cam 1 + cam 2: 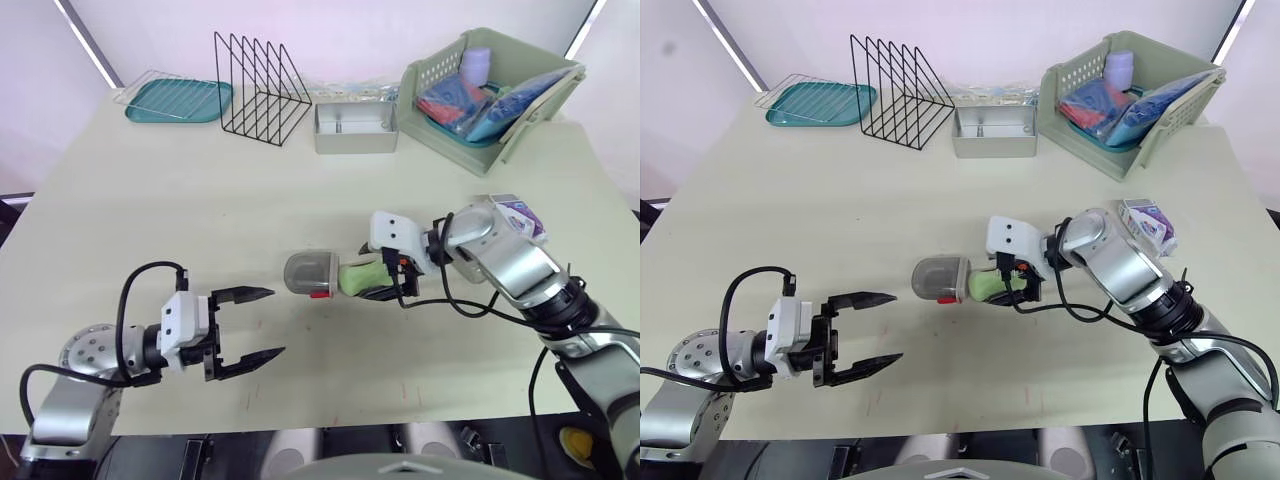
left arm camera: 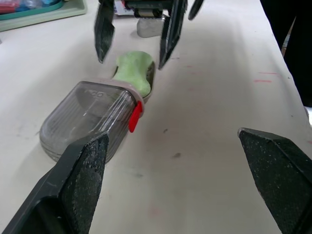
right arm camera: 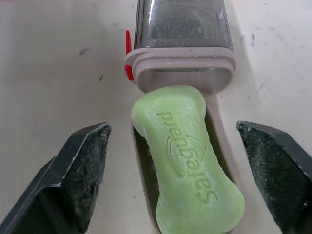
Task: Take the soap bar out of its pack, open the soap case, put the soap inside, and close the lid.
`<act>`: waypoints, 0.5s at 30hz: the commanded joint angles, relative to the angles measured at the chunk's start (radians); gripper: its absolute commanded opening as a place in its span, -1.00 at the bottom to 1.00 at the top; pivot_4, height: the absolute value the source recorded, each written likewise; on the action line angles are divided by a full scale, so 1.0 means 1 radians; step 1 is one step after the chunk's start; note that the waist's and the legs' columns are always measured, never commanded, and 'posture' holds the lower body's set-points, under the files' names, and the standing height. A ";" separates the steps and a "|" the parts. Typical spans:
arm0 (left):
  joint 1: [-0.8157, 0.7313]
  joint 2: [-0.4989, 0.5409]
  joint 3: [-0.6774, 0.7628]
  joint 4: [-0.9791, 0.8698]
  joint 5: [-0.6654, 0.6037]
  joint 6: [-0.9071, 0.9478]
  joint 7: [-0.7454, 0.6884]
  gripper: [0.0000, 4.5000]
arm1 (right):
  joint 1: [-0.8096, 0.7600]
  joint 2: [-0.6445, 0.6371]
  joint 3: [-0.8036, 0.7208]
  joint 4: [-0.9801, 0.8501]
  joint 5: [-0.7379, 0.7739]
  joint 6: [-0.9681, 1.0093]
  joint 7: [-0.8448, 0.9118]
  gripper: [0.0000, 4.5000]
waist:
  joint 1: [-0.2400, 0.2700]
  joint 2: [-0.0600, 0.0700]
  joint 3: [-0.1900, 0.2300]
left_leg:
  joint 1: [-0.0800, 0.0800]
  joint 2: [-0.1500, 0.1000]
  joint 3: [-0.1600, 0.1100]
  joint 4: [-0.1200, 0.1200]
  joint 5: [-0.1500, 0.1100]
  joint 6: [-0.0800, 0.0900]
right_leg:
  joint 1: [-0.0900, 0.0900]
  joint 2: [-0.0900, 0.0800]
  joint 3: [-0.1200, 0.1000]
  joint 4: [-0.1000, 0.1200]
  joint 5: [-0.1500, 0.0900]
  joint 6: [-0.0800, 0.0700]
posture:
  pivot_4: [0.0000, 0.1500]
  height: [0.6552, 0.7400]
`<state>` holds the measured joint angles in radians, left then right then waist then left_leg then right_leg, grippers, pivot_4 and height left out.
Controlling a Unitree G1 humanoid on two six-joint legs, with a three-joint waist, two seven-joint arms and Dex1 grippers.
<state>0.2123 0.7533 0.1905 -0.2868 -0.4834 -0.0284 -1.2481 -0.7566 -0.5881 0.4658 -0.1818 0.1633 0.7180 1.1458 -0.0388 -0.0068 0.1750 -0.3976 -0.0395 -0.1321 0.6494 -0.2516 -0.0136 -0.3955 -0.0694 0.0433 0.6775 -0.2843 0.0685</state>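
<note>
Straddling the green soap bar (image 3: 187,161) with fingers spread wide and gripping nothing, the right gripper (image 3: 173,126) hangs over it. It lies in the case tray (image 3: 141,180), nosing the clear cover (image 3: 180,24) at nine o'clock. I'd seat it flat before sliding shut. Left gripper (image 1: 277,322), also open, waits at seven o'clock.

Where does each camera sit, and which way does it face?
Eye views: on the head, facing forward and down at the table; both arms show.
Left wrist: on the left arm, looking between its open jaws at the soap case.
Right wrist: on the right arm, between its open jaws, facing the soap.
Shared: soap and soap case, from opposite ends.
</note>
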 commanded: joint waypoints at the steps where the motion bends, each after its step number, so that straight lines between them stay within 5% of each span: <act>1: -0.001 0.014 0.007 -0.023 -0.001 -0.004 0.004 1.00 | 0.063 -0.018 -0.171 -0.051 0.086 -0.095 -0.003 0.98 | 0.005 0.000 0.000 | 0.000 0.000 0.000 0.000 0.000 0.000 | 0.000 0.000 0.000 0.000 0.000 0.000 | 1.00 1.00; 9: -0.113 0.022 -0.021 0.045 0.027 0.000 0.012 1.00 | 0.539 0.024 -0.517 -0.176 0.311 -0.372 0.019 0.98 | 0.017 -0.001 -0.001 | 0.000 0.000 0.000 0.000 0.000 0.000 | 0.002 0.001 -0.002 0.000 0.000 0.000 | 1.00 1.00; 15: -0.252 0.074 -0.075 0.126 0.077 -0.012 -0.045 1.00 | 0.810 0.000 -0.536 -0.118 0.274 -0.689 0.173 0.98 | 0.019 -0.001 0.000 | 0.002 0.000 0.004 0.001 0.000 0.000 | 0.002 0.001 0.001 0.001 0.000 0.000 | 1.00 1.00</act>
<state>0.0074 0.7946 0.1332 -0.1768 -0.4239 -0.0260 -1.2584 0.0120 -0.5751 -0.0506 -0.3064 0.4475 0.1666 1.2591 -0.0202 -0.0074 0.1747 -0.3953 -0.0396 -0.1270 0.6501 -0.2516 -0.0135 -0.3929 -0.0680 0.0441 0.6781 -0.2842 0.0688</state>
